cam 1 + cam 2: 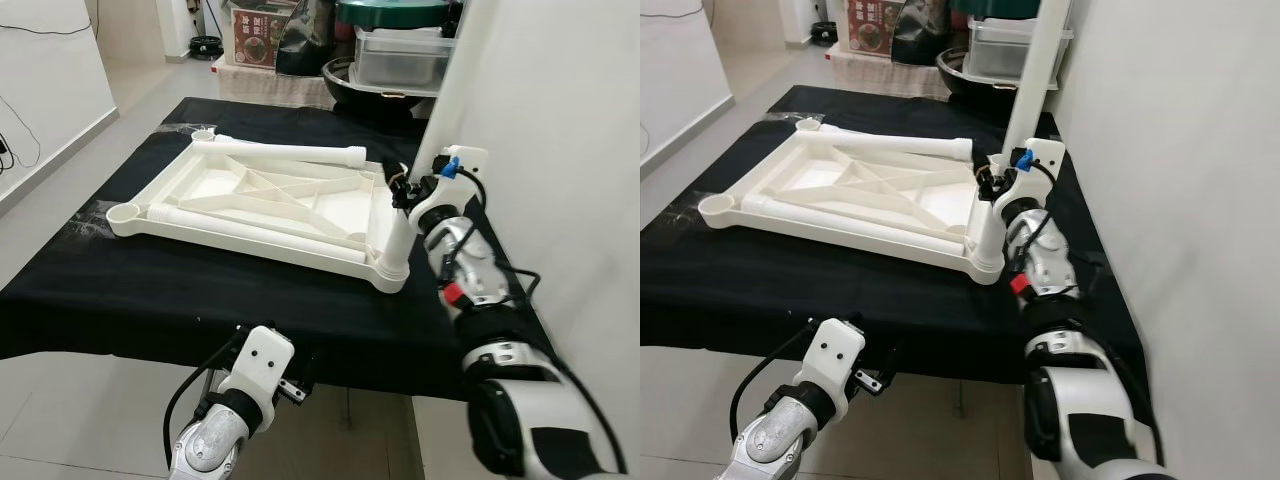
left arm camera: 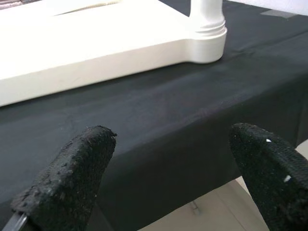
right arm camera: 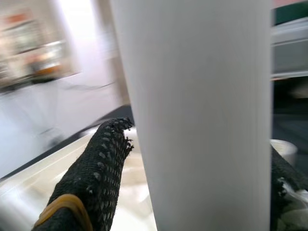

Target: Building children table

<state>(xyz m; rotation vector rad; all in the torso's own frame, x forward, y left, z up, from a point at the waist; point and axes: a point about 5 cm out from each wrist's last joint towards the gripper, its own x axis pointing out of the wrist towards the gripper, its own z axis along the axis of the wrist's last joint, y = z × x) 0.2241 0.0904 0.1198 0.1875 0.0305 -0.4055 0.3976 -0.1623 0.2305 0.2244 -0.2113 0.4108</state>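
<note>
A white plastic tabletop lies upside down on the black-covered table. One white leg stands upright in the near right corner socket. My right gripper is shut on this leg a little above the socket; in the right wrist view the leg sits between the black fingers. A loose leg lies across the far side of the tabletop. What looks like another leg lies along the near side. My left gripper hangs open, holding nothing, at the table's front edge.
A white wall runs close along the table's right side. Behind the table stand a clear plastic box, a dark bowl and a printed carton. Open floor lies to the left.
</note>
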